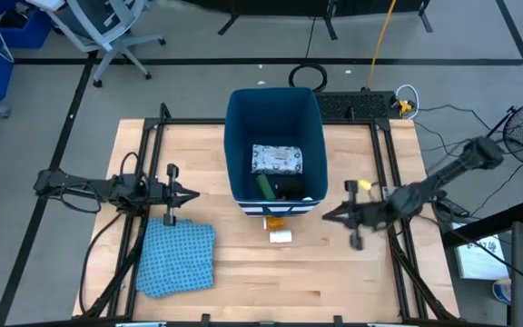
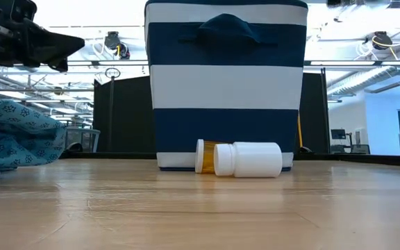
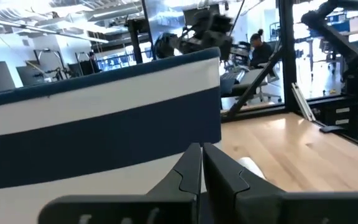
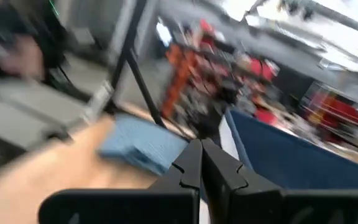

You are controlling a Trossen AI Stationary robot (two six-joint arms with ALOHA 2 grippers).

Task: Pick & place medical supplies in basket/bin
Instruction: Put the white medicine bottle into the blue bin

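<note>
At the middle of the counter (image 1: 334,282), toward its far edge, stands the blue bin (image 1: 275,145), already carrying a white green-printed packet (image 1: 277,160), a green block (image 1: 267,187) and a black block (image 1: 289,190) on its floor; just outside its near wall lie a white bottle (image 2: 248,159) and an orange piece (image 2: 205,156), on their sides and touching, likely the last supplies to go in; the left hand (image 1: 192,193) hangs by the bin's left wall, fingers pressed together and holding nothing; the right hand (image 1: 328,215) hangs by the bin's near-right corner, likewise shut and empty, the nearer of the two to the bottle; a blue patterned cloth (image 1: 178,258) lies crumpled near the counter's near-left corner, clear of the work.
</note>
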